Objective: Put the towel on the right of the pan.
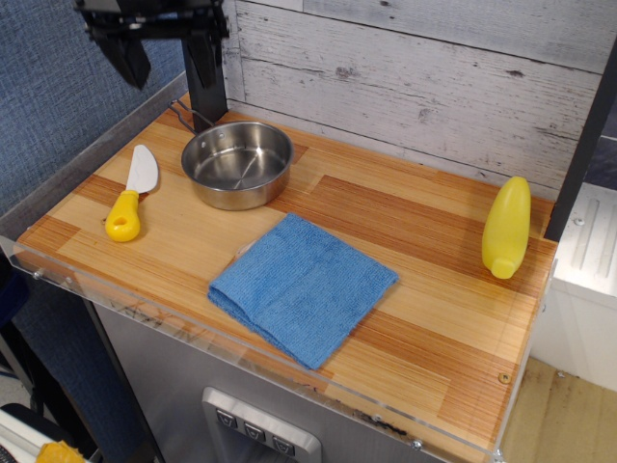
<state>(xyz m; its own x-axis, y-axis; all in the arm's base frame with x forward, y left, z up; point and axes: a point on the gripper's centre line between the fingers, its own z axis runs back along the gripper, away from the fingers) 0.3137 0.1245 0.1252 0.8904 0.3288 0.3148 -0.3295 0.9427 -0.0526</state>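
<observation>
The blue towel [302,286] lies folded flat on the wooden table, near the front edge, in front of and to the right of the pan. The shiny steel pan [237,162] stands upright and empty at the back left of the table. My gripper [164,56] hangs at the top left, above and behind the pan, well away from the towel. Its two black fingers [127,55] stand apart and hold nothing.
A toy knife with a yellow handle [129,198] lies left of the pan. A yellow toy banana lies at the right edge. A clear rim runs along the table's front edge [241,357]. A wooden plank wall stands behind.
</observation>
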